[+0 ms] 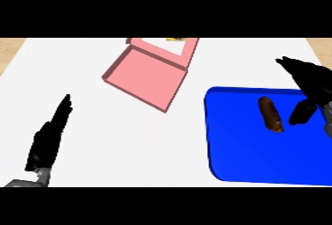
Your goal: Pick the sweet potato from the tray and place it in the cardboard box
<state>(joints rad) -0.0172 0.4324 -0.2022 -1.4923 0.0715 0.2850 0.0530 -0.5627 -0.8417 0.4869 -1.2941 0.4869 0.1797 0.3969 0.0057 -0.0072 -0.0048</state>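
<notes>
— Blue tray (233, 145), head view: state the position of the sweet potato (270, 114).

— It lies flat on the far middle part of the tray, and neither hand touches it. The cardboard box (144, 79), which shows pink, stands open on the white counter (130, 145). It is to the far left of the tray and apart from it.

— Which hand is nearer, and in what state?

— The right hand (312, 85) is nearer. It hangs just to the right of the sweet potato and a little beyond it, fingers (292, 63) straight and spread. The thumb (301, 113) points down beside the sweet potato's right flank, with a gap between them. This hand holds nothing. The left hand (47, 140) rests at the view's lower left, fingers straight and upward, well apart from the tray and also holding nothing.

— Long axis of the sweet potato?

— It runs from near to far, almost in line with the tray's right side. The far end leans slightly left and the near end slightly right.

— Consequence for the coming move?

— Judgement: the sweet potato lies to the left of the right palm, so that hand should shift left and lower. Fingers and thumb should then close across the short axis, not along the length. The pick is not yet begun. The carry after it would run left and away, toward the box.
</notes>
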